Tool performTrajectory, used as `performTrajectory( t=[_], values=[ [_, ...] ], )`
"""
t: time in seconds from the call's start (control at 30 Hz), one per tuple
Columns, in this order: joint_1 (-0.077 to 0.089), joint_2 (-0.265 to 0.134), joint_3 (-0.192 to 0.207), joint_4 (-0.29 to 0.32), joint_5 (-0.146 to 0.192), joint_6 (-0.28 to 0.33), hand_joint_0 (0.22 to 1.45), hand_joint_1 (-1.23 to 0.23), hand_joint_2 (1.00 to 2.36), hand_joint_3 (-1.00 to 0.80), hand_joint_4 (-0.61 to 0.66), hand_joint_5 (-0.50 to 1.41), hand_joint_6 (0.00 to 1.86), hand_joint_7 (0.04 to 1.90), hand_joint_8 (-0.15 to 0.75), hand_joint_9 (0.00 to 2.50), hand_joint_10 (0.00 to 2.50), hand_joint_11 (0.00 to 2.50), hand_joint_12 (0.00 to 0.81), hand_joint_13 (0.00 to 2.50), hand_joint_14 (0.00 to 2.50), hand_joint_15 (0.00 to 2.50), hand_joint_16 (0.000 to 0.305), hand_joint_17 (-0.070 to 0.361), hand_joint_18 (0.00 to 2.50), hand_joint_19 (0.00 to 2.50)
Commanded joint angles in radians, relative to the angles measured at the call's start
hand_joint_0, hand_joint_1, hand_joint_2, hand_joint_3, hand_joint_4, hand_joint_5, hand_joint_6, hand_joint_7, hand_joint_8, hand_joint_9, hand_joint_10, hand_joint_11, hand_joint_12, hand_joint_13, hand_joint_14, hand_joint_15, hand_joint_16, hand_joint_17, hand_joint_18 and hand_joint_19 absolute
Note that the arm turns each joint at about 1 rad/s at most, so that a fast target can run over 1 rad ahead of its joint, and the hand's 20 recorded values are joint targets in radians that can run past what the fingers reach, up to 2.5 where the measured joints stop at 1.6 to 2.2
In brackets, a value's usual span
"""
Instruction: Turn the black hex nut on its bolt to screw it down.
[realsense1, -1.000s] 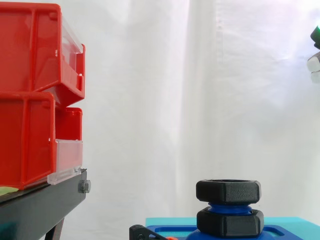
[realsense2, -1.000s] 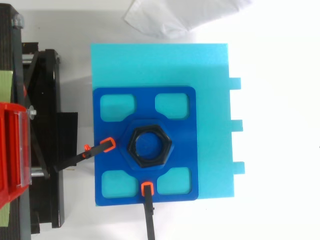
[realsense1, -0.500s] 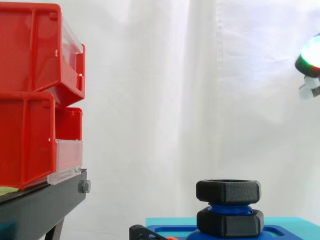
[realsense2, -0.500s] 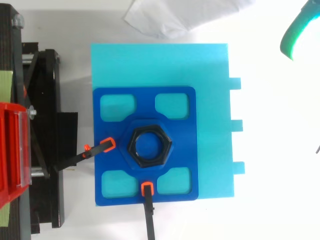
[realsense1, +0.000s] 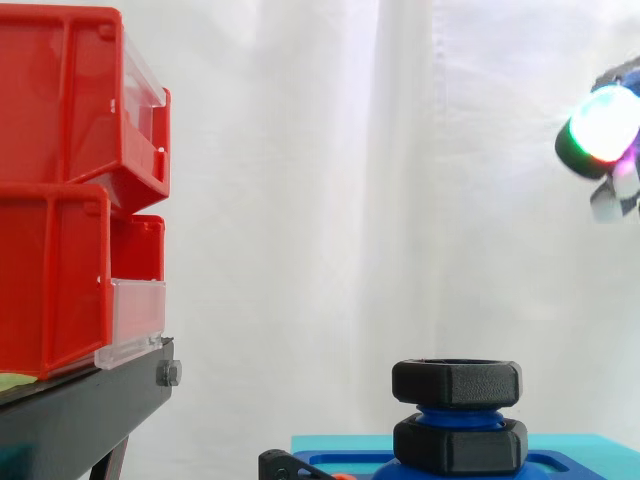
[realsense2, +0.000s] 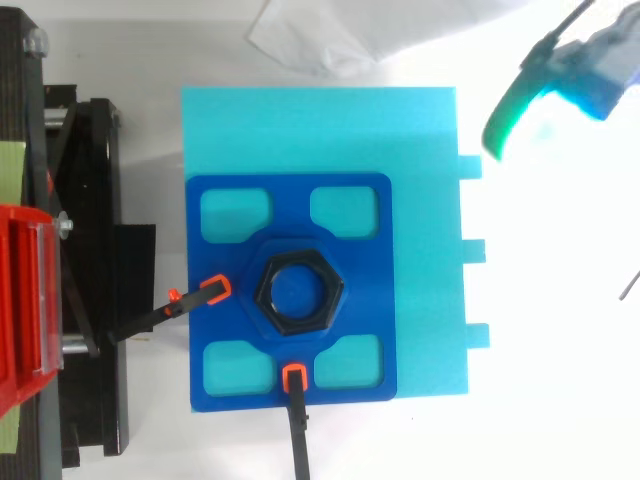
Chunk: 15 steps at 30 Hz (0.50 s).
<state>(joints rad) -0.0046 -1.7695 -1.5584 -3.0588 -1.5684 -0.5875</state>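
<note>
**Two clamps (realsense2: 215, 288) are pinning the plate (realsense2: 350, 190), likely against spinning**

Black hex nut (realsense1: 457, 382) is sitting atop its bolt (realsense1: 458, 417) at the plate's centre. Hand (realsense2: 590, 75) is hovering off the cyan board's (realsense2: 420, 130) corner, well apart; open or curled, I cannot tell.

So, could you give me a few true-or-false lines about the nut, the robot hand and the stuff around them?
1. The hand is gripping the nut. False: the hand hangs high to the right, well clear of the top nut.
2. Two black nuts sit on the blue bolt, one above the other. True: the lower nut is right under the top one.
3. The red bins are on a black stand. True.
4. The blue plate lies straight on the white table. False: it lies on a light blue board.
5. Nothing reaches onto the plate. False: two clamps with orange tips do.
</note>
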Motion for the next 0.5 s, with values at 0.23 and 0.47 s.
performTrajectory(
  t=[0.23, 0.47],
  values=[
    [0.046, -0.082, 0.000, 0.189, 0.007, -0.101, 0.49, -0.84, 1.00, -0.50, 0.18, -0.23, 0.50, 0.92, 0.237, 0.48, 0.02, 0.44, 0.335, 0.50, 0.00, 0.10, 0.055, 0.123, 0.58, 0.38],
    [0.066, -0.110, 0.000, 0.229, 0.033, -0.178, 0.46, -0.71, 1.00, -0.50, 0.21, -0.21, 0.50, 0.98, 0.265, 0.45, 0.01, 0.37, 0.354, 0.47, 0.00, 0.09, 0.059, 0.134, 0.57, 0.39]
  ],
)
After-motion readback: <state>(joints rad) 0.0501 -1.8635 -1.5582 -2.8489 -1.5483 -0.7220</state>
